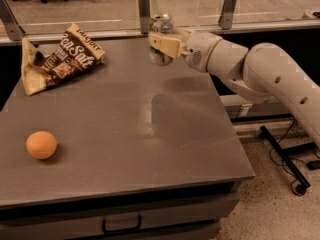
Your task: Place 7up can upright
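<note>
The 7up can is a silvery can, held upright near the back edge of the grey table. My gripper reaches in from the right and is shut around the can's middle, with a cream finger across its front. The can hangs above the tabletop, and its shadow lies on the table below and to the right. The far finger is hidden behind the can.
A brown chip bag lies at the back left. An orange sits at the front left. A glass barrier with metal posts runs along the back edge. My white arm spans the right side.
</note>
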You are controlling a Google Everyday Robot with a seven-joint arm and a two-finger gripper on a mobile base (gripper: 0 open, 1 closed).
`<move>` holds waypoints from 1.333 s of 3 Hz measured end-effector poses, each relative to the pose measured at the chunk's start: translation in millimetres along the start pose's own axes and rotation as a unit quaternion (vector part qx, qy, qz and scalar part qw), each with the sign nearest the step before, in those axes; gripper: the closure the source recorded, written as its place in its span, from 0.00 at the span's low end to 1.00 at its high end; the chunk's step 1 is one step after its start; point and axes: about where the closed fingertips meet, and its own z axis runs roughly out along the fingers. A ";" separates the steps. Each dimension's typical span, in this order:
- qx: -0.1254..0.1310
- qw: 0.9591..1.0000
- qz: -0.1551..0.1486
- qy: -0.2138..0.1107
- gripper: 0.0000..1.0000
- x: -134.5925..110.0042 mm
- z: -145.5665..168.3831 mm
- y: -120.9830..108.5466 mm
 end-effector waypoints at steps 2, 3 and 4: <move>-0.083 0.993 -0.080 0.010 1.00 -3.3 13.1 35.1; -0.107 0.990 -0.091 0.028 1.00 15.8 12.9 48.4; -0.114 0.990 -0.081 0.033 1.00 35.4 10.8 54.3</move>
